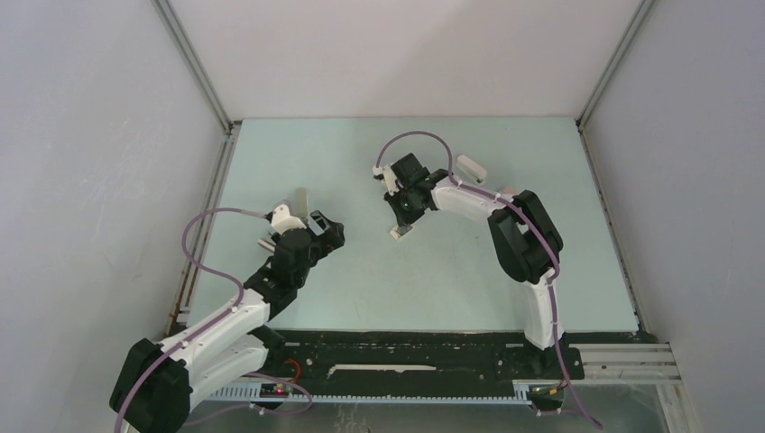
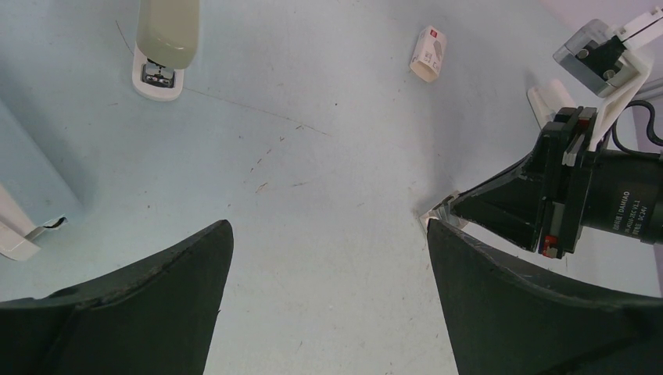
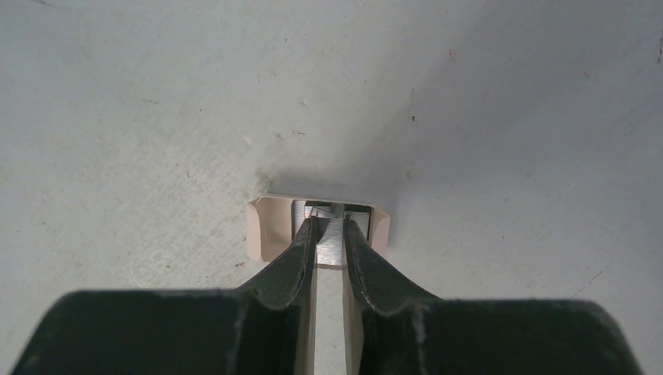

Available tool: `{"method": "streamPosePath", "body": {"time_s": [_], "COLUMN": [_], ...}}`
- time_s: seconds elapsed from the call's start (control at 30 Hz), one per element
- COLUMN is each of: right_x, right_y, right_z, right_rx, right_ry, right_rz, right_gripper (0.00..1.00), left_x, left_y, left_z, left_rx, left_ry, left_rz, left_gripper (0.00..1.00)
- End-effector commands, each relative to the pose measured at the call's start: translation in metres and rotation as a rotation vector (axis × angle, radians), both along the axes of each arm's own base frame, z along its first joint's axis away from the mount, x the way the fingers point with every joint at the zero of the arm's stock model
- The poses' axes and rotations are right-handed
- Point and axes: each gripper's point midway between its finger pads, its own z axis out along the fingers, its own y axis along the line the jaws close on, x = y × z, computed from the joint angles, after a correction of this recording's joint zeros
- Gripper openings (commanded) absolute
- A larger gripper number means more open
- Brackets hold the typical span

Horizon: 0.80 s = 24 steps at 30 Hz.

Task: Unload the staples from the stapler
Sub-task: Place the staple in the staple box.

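Note:
My right gripper point(image 3: 331, 223) is shut on a short silvery strip of staples point(image 3: 330, 246). The strip sits in a small beige open tray point(image 3: 270, 226) that lies on the table. From above, the right gripper point(image 1: 401, 225) points down at mid-table over that tray point(image 1: 399, 234). The stapler point(image 2: 164, 43), grey-beige on a white base, lies shut at the top left of the left wrist view. From above, the stapler point(image 1: 299, 199) lies just beyond my left gripper point(image 1: 327, 233). The left gripper point(image 2: 328, 258) is open and holds nothing, with only bare table between its fingers.
A small white box point(image 2: 430, 53) with red print lies beyond the right arm, at the back of the table point(image 1: 471, 167). A white piece point(image 2: 16, 234) shows at the left edge of the left wrist view. Grey walls enclose the pale green table point(image 1: 343, 289).

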Motion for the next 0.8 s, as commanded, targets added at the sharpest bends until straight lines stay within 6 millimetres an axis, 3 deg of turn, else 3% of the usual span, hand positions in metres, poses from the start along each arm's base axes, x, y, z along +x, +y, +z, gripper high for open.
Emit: {"method": "streamPosePath", "body": {"time_s": [0.0, 0.77], "right_x": [0.0125, 0.0101], "right_y": [0.0037, 0.0018], "right_z": [0.0097, 0.0055], "right_rx": [0.006, -0.005], "right_ry": [-0.035, -0.02], "right_rz": [-0.001, -0.002], "right_gripper": [0.14, 0.19], "left_x": [0.0066, 0.0066], "left_y": [-0.0004, -0.0007], "left_z": [0.0133, 0.014], "left_rx": [-0.011, -0.014], "left_ry": [-0.046, -0.049], "left_rz": [0.006, 0.005], "left_gripper": [0.99, 0.99]}}
